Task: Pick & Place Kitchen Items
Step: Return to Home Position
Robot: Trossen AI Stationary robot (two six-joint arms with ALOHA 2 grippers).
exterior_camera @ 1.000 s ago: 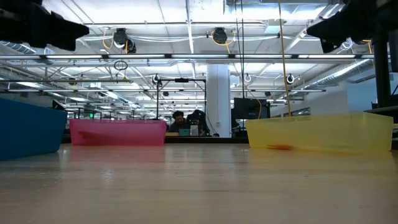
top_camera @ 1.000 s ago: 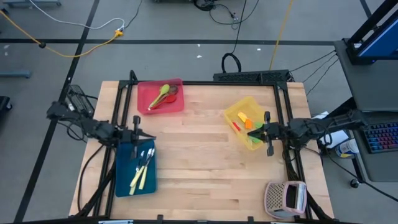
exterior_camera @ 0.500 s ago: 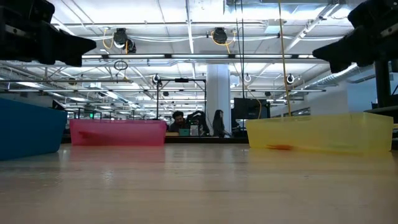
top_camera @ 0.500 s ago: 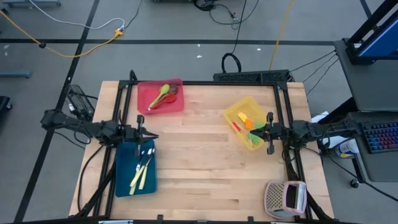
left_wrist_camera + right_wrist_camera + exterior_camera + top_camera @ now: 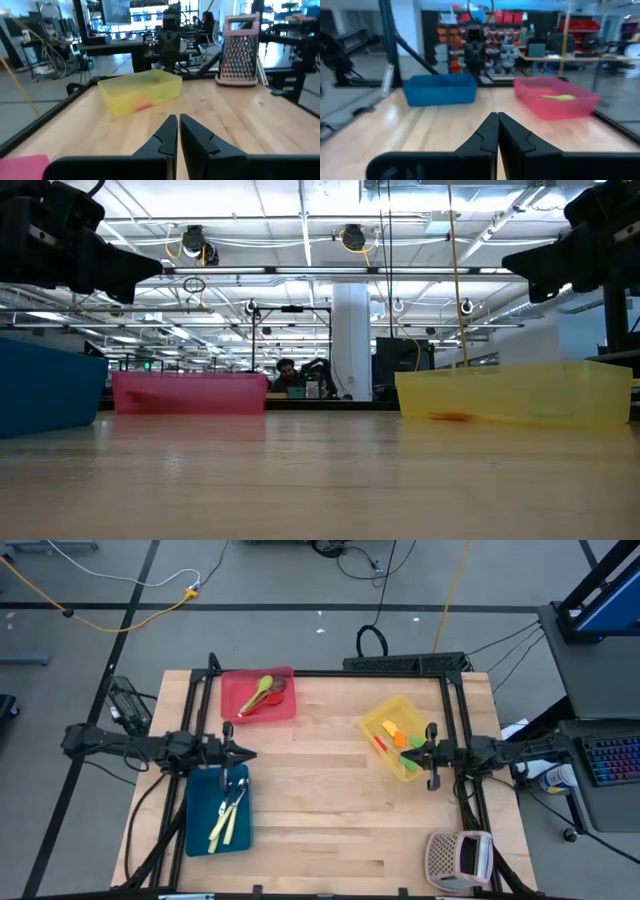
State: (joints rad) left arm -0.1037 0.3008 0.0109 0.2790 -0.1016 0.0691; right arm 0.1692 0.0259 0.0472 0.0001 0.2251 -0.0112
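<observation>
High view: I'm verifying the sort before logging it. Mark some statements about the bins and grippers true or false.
The cream-handled knives lie in the blue bin. True.
The yellow bin is empty. False: it holds small coloured pieces.
A green spoon lies in the red bin. True.
The left gripper holds a knife. False: it is shut on nothing.
The right gripper is shut and empty. True.
</observation>
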